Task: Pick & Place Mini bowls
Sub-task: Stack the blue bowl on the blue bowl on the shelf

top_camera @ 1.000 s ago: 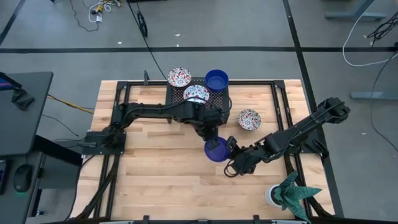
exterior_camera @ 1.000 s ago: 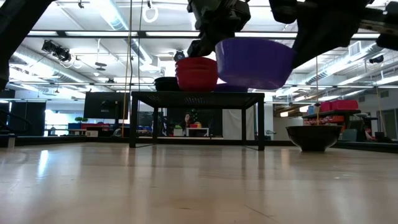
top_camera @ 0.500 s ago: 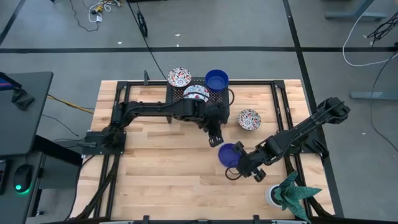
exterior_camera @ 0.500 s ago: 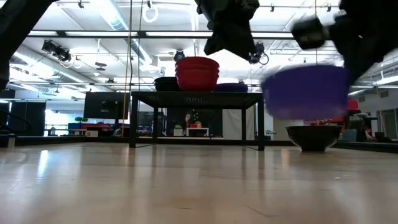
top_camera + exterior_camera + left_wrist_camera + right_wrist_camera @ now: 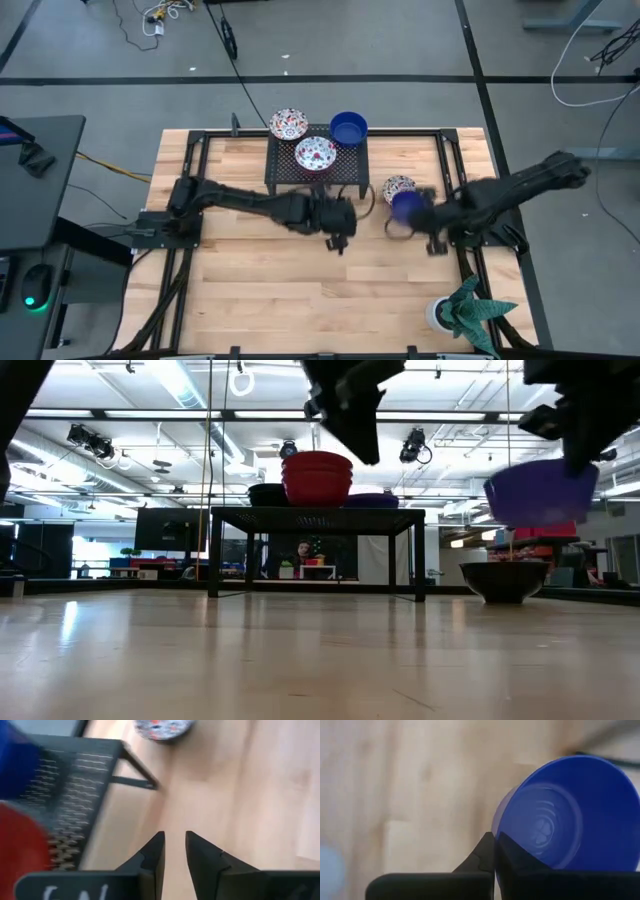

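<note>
**Blue bowl in the air at the right, much of it half-seen**

From above, the right gripper (image 5: 432, 222) is smeared, and the blue bowl (image 5: 406, 205) it carries covers part of the patterned bowl (image 5: 398, 185) lying on the table just beyond it; whether the two bowls touch I cannot tell. The right wrist camera settles the grip: the fingers are pinched together on the blue bowl's rim (image 5: 555, 815), with its far side cut off at the frame edge. At table height the same bowl (image 5: 540, 493) hangs clear above the dark-looking bowl (image 5: 503, 580) sitting on the wood.

The left gripper (image 5: 337, 228) hovers over bare table in front of the black mesh stand (image 5: 285, 172). Its fingers (image 5: 152, 857) stand a little apart with nothing between them.

On the stand sits a patterned bowl (image 5: 316, 154); another patterned bowl (image 5: 289, 124) and a second blue bowl (image 5: 348, 128) sit at its far edge, close to the table's back rim. The low camera shows red and dark stacked shapes and a blue-purple bowl up there.

The near half of the table (image 5: 270, 290) is open wood, apart from the potted plant (image 5: 465, 310) at its near right corner.
</note>
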`<state>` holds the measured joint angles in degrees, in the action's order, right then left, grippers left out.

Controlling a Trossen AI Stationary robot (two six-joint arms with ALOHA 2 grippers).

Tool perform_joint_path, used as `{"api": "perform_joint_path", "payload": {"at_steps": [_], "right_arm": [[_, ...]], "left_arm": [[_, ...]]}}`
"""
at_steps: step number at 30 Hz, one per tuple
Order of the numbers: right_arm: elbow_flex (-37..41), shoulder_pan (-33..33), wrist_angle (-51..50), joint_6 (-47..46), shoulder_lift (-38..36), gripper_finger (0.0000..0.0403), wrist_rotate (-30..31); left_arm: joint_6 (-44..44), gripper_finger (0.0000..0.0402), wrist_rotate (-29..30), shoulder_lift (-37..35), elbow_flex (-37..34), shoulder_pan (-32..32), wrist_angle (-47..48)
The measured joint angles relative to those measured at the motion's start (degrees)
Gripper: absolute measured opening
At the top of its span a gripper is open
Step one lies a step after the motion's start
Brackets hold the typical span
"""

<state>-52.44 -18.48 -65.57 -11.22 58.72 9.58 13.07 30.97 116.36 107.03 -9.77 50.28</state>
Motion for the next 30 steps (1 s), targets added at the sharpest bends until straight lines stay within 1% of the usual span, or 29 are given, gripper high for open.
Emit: {"api": "perform_joint_path", "payload": {"at_steps": [2, 4, 7, 11, 13, 16, 20, 23, 26, 30], "right_arm": [[-0.02, 4.62, -2.9, -1.07, -3.83, 0.0, 2.53], [-0.03, 9.62, -4.25, -1.7, -5.83, 0.0, 4.16], [-1.28, 17.51, -5.29, 1.4, -5.88, 0.0, 5.66], [-6.3, 26.66, -3.66, 7.48, -1.39, 0.0, 7.46], [-9.89, 30.38, -2.3, 11.42, 2.21, 0.0, 7.87], [-16.02, 35.16, 0.65, 17.24, 8.37, 0.0, 7.99], [-25.79, 38.85, 2.93, 26.21, 17.97, 0.0, 8.04], [-33.44, 39.34, 4.56, 33.47, 24.72, 0.0, 9.27], [-40.69, 39.32, 5.48, 39.7, 30.7, 0.0, 10.96], [-48.54, 39.33, 4.4, 44.61, 37.21, 0.0, 10.82]], "left_arm": [[2.07, 0.0079, 0.03, -1.47, -5.92, -2.07, -5.28], [4.45, 0.0078, -0.09, -3.05, -12.58, -4.04, -11.75], [7.68, 0.0078, -0.48, -5.37, -22.69, -6.68, -21.91], [12.69, 0.0078, -0.39, -8.28, -35.11, -8.91, -38.89], [14.84, 0.0078, -0.11, -9.1, -40.53, -9.44, -47.94], [17.84, 0.0078, 1.25, -9.63, -47.65, -10.11, -58.51], [21.33, 0.0078, 3.38, -9.62, -54.4, -10.89, -68.21], [24.21, 0.0078, 4.83, -9.62, -57.93, -11.43, -72.76], [25.4, 0.0078, 6.06, -9.62, -59.84, -12.04, -76.06], [26.44, 0.0078, 6.46, -9.6, -60.2, -12.67, -76.36]]}}
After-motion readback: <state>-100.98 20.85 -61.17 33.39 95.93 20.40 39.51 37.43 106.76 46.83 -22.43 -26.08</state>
